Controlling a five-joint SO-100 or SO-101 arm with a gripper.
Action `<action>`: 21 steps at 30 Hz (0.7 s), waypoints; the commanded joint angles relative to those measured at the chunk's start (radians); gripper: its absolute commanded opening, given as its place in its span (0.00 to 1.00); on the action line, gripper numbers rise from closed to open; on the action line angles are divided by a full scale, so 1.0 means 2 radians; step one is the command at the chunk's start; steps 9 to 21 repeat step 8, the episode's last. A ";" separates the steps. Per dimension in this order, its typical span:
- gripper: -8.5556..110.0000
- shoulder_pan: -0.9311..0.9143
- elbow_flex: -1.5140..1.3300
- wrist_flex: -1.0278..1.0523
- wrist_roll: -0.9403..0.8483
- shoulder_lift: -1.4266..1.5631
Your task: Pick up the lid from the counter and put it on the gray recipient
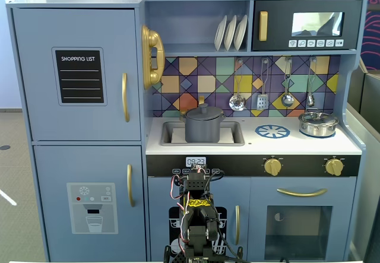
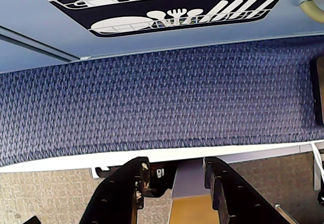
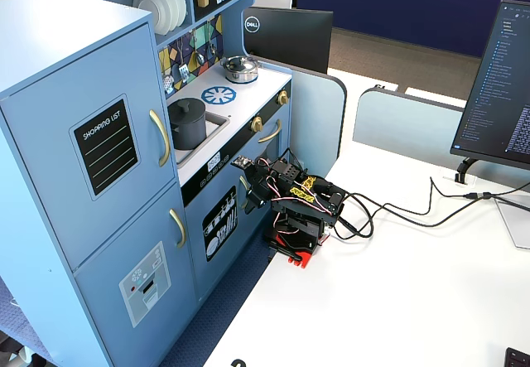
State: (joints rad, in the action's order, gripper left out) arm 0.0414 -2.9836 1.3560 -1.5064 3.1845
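The gray recipient [image 1: 203,130] stands in the sink [image 1: 171,136] of the toy kitchen. The dark-gray lid [image 1: 203,111] with its small knob rests on top of the pot; both also show in the other fixed view, the pot [image 3: 187,128] and the lid [image 3: 185,104]. My arm [image 1: 196,212] is folded low in front of the kitchen's lower doors, well below the counter. My gripper [image 2: 174,166] is open and empty, pointing down past the white table edge at blue carpet; it also shows in a fixed view [image 3: 248,191].
A shiny silver pot [image 1: 318,124] with its own lid sits on the right of the counter beside a blue burner mark [image 1: 272,132]. Utensils [image 1: 262,100] hang on the back wall. Cables [image 3: 389,210] and a monitor [image 3: 501,94] are on the white table.
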 commanded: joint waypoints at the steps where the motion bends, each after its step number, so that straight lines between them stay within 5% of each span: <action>1: 0.11 -0.002 -0.009 0.087 -0.002 -0.003; 21: 0.12 -0.002 -0.009 0.087 -0.002 -0.003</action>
